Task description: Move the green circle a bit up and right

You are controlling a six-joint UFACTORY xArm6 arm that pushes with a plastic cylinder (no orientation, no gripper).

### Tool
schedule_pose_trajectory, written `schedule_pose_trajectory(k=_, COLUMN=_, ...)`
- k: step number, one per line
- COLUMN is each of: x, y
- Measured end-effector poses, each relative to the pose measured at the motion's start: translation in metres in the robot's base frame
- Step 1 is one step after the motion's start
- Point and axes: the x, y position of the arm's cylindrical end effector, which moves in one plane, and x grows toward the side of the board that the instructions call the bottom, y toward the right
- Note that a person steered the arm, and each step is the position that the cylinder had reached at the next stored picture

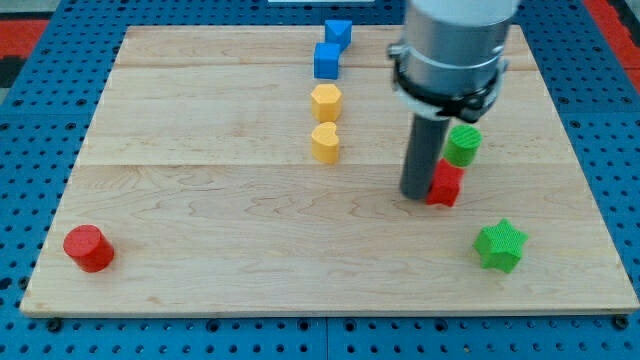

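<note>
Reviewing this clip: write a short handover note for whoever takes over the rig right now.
My tip rests on the board, just left of the red block and below-left of the green circle.
The green circle sits right of centre, directly above the red block; whether they touch is unclear.
Done: the tip is close to the green circle.
Left: push the green circle a bit up and right.

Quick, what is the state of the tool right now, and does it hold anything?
Tool: a plain rod, holds nothing. My tip stands left of the red block, below-left of the green circle.
</note>
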Motion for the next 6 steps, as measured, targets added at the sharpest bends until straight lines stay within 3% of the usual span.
schedule_pose_trajectory(k=1, x=0.009, y=0.021)
schedule_pose_trajectory(k=2, x=0.037, y=0.003)
schedule_pose_trajectory(k=3, x=-0.027, y=0.002)
schedule_pose_trajectory(k=4, x=-0.042, y=0.044)
schedule_pose_trajectory(k=5, x=-0.07, y=0.051)
schedule_pose_trajectory(k=6, x=-0.07, y=0.005)
